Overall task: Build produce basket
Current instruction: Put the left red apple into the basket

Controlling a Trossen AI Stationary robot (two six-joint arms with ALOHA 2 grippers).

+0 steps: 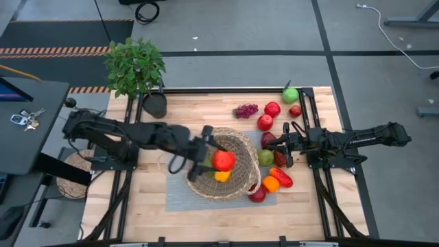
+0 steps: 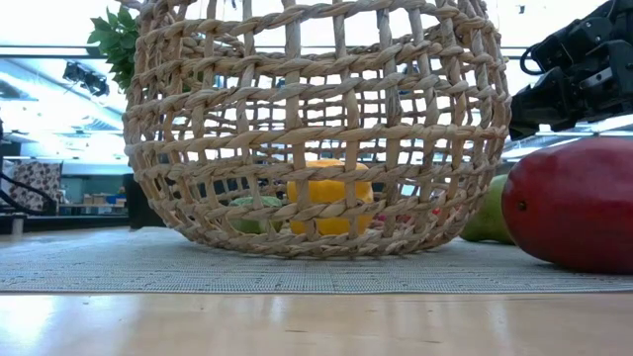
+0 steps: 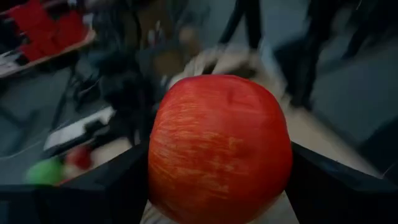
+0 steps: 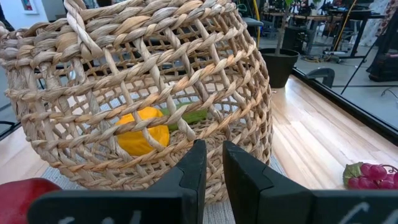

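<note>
Red apple [image 1: 223, 160] clamped in left gripper [image 1: 218, 159] jaws, hanging over the basket [image 1: 241, 140] mid-worktop, above a yellow piece [image 1: 222, 176] inside. Best lowered close to the bottom, clear of the rim, then released gently so nothing bounces out. Right gripper [image 1: 280, 145] beside the basket's wall, jaws nearly closed, holding nothing, among remaining produce [image 1: 271, 184].
</note>
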